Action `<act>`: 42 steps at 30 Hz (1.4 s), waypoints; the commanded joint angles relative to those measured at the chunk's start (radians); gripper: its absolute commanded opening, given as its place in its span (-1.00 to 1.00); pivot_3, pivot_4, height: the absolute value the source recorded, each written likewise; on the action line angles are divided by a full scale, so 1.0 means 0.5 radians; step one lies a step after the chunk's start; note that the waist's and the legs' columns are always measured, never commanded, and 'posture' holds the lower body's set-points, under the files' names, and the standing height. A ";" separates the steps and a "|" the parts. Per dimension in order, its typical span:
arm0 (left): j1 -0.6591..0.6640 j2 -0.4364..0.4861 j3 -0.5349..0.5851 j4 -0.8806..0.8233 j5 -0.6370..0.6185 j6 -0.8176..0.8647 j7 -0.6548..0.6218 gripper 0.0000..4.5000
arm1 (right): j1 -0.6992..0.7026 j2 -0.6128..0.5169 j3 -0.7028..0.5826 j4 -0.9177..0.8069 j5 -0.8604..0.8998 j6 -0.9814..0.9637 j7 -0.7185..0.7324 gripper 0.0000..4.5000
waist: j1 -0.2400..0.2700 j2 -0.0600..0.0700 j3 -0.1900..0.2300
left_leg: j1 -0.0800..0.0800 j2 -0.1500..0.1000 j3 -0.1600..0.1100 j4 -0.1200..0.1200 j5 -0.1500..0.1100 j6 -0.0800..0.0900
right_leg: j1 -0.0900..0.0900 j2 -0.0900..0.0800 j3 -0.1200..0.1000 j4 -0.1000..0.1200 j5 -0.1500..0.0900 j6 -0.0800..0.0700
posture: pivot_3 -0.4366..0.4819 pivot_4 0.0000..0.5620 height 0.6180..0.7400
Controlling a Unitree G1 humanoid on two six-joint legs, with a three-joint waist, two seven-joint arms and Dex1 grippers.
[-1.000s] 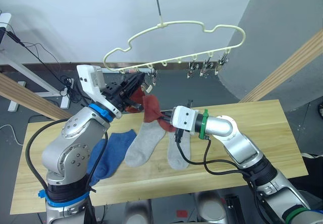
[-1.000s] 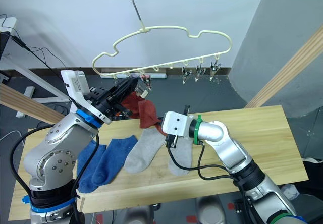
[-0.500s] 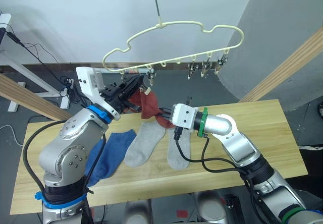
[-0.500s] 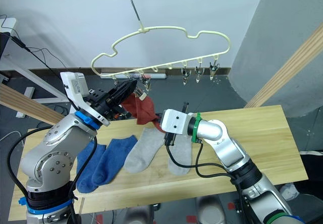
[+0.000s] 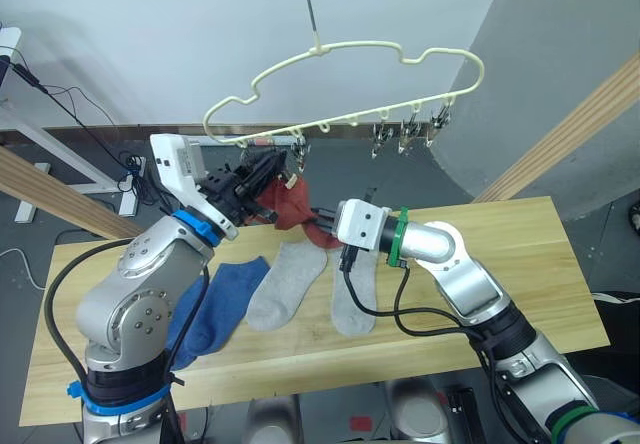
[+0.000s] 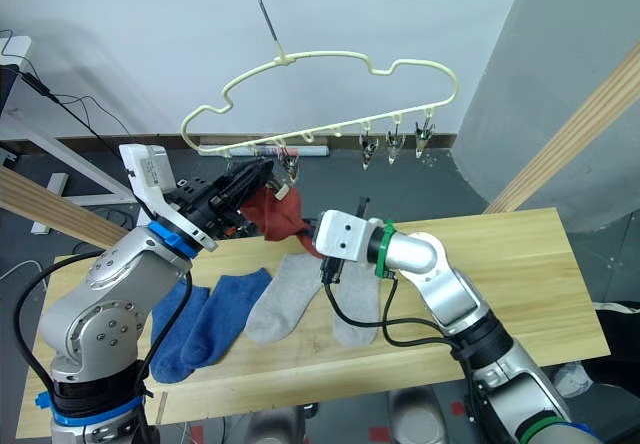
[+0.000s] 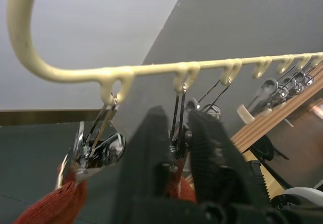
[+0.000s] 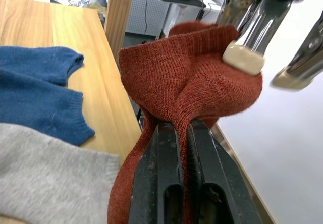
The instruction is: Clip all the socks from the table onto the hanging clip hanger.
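Below the hanger (image 5: 345, 84), four socks (image 5: 285, 284) lie unclipped. Right gripper (image 8: 174, 133) pinches a red sock (image 8: 186, 90); left gripper (image 7: 176, 148) squeezes a clip (image 7: 177, 118).

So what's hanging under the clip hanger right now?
Under the clip hanger hangs a row of metal clips. At its left end, rust-red socks are bunched, pinched below by the right claw; how many is hidden.

The right gripper (image 8: 182, 133), pinching the rust-red sock (image 5: 290, 207), now sits higher and farther toward the table's (image 5: 540, 254) far edge than a second ago, nearer the clip hanger (image 5: 340, 119). The sock's cuff is now bunched up against the clip (image 7: 177, 128) squeezed by the left gripper (image 7: 177, 148), no longer hanging long.
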 commanded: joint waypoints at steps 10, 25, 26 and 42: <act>0.126 0.093 -0.009 -0.113 0.121 -0.111 -0.054 0.53 | 0.009 -0.004 0.005 -0.068 0.034 0.074 0.131 -0.36 | 0.000 0.000 0.000 | 0.000 0.000 0.000 0.000 0.000 0.000 | 0.000 0.000 0.000 0.001 0.000 0.000 | -0.48 0.37 1.00; 0.392 -0.005 -0.347 -0.177 0.834 -0.818 -0.164 0.53 | 0.343 -0.694 -0.669 -0.747 0.634 0.530 0.504 -0.36 | 0.034 0.000 0.000 | -0.003 -0.002 0.001 0.000 0.000 0.001 | 0.000 -0.007 0.000 -0.003 0.000 0.000 | -0.55 0.33 1.00; 0.396 -0.029 -0.361 -0.177 0.845 -0.825 -0.155 0.53 | 0.347 -0.726 -0.715 -0.778 0.686 0.581 0.510 -0.36 | 0.035 0.000 0.000 | -0.003 -0.003 0.001 0.001 0.000 0.001 | 0.000 -0.007 0.000 -0.002 0.000 0.000 | -0.55 0.33 1.00; 0.389 -0.379 -0.556 0.013 1.201 -1.051 0.028 0.53 | 0.362 -0.878 -0.910 -0.968 0.923 0.884 0.394 -0.36 | 0.026 -0.001 -0.001 | -0.003 -0.004 0.001 0.003 0.000 0.001 | 0.000 -0.001 0.000 0.000 0.001 -0.002 | -0.63 0.30 1.00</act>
